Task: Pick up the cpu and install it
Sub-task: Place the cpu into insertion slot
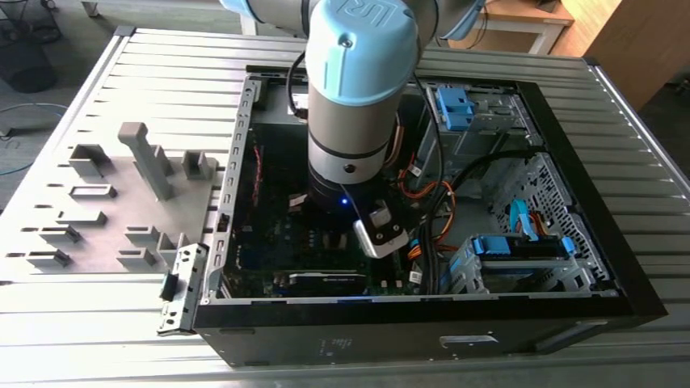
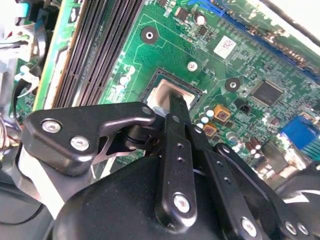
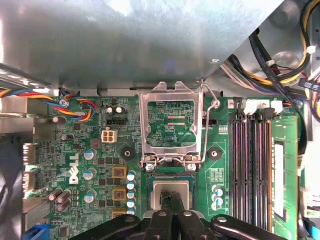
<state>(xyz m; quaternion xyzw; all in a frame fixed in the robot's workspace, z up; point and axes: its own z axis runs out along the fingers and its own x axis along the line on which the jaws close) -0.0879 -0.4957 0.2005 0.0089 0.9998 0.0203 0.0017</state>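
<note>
Single robot arm (image 1: 361,89), grey tube with pale blue joint cap, reaching straight down from above, dark wrist (image 1: 342,190) pointing downward, black gripper (image 3: 173,197) at its end, two slim fingers (image 2: 176,130) drawn close together

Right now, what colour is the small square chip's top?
Pale silvery-grey; the small flat square metal chip shows best in the first wrist view.
</note>
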